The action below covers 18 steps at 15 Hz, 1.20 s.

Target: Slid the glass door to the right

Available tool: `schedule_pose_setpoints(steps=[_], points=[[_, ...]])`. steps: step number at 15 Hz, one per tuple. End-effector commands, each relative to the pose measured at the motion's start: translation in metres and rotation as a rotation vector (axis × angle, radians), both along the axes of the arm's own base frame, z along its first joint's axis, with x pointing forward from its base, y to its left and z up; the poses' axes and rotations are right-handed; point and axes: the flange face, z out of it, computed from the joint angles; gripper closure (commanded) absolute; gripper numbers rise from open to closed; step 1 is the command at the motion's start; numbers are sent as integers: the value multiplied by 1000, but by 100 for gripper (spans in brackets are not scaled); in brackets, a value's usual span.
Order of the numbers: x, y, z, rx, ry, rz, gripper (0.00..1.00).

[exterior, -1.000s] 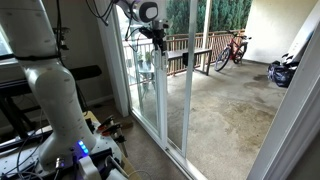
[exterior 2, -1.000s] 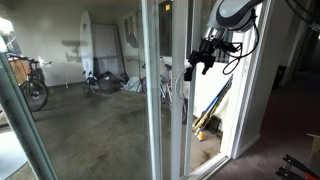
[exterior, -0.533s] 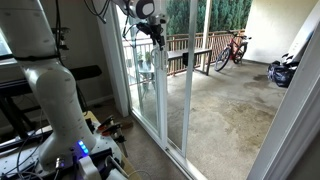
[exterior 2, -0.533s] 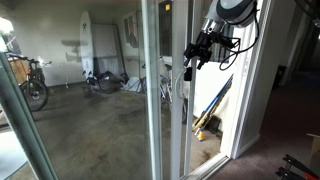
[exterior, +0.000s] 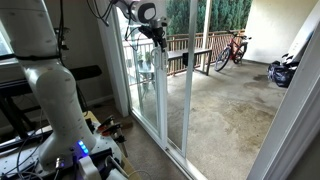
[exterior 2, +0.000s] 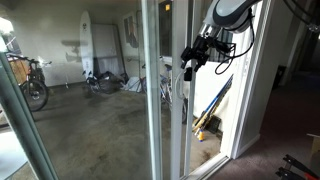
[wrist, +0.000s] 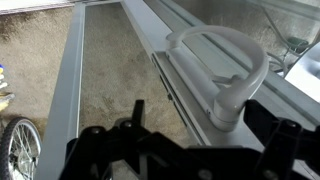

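In an exterior view, our gripper point(exterior: 157, 38) hovers open by the handle on the white stile of the glass door point(exterior: 164, 100). Beyond the fingers stand a patio railing point(exterior: 190, 55) and a bicycle point(exterior: 232, 48), both well clear of the door.

In an exterior view from the room side, the gripper point(exterior 2: 190, 62) is by the same stile point(exterior 2: 172, 120), and we see nothing blocking the door.

In the wrist view, the fingers point(wrist: 135, 120) are spread apart with the post of the white handle point(wrist: 230, 55) between them. We cannot tell if they touch it. We judge the slide has not begun.
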Motion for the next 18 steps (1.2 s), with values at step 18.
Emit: schedule_pose_setpoints(steps=[18], points=[[23,-1,-28,7,61,-49,0]])
